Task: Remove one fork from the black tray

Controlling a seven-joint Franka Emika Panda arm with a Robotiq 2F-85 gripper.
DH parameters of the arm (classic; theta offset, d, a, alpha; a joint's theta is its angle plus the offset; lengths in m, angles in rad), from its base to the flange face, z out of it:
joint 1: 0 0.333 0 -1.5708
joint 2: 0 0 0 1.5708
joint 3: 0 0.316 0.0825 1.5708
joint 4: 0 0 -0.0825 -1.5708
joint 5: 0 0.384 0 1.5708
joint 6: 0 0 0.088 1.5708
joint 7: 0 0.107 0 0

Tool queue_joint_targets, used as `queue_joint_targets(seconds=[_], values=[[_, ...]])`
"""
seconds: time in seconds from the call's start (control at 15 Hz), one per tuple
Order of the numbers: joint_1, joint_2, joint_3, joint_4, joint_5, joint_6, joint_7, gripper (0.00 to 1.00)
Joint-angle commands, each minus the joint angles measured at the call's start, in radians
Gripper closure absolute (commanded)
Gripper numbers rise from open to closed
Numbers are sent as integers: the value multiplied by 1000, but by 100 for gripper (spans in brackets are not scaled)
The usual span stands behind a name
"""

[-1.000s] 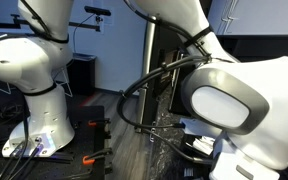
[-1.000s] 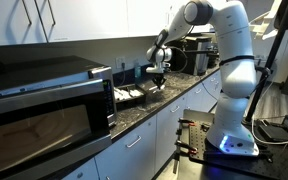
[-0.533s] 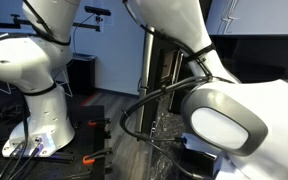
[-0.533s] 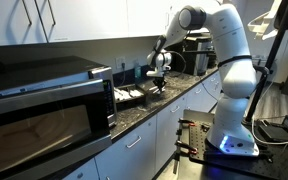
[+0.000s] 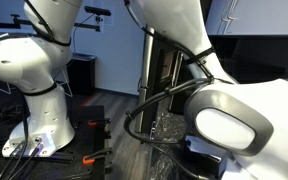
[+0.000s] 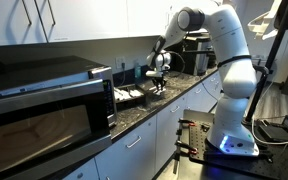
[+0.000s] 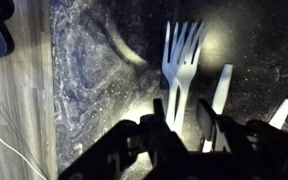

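In the wrist view two overlapping white plastic forks point tines-up over the dark speckled countertop. Their handles run down between my gripper's (image 7: 182, 125) two fingers, which sit close on either side of them and are opening. In an exterior view the gripper (image 6: 159, 84) hangs just above the counter, to the right of the low black tray (image 6: 130, 97), which holds white utensils. The forks themselves are too small to make out there. In the other exterior view the arm fills the frame and hides the tray.
More white utensil handles (image 7: 222, 88) lie right of the forks. A large microwave (image 6: 44, 100) stands left of the tray. The counter (image 6: 184, 90) runs right toward dark appliances at the back. My own base (image 5: 34, 120) stands on a black plate.
The gripper has shifted slightly down and away from the tray. The arm's bulk has slid across the blocked exterior view.
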Motion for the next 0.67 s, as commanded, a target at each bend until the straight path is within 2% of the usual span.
queue_joint_targets(seconds=[0.0, 0.13, 0.27, 0.6], values=[[33, -59, -5, -33, -29, 18, 9, 28], [44, -93, 17, -46, -21, 17, -17, 12], [59, -149, 38, -73, -20, 16, -53, 1], [75, -268, 101, -121, 0, -14, -197, 0]])
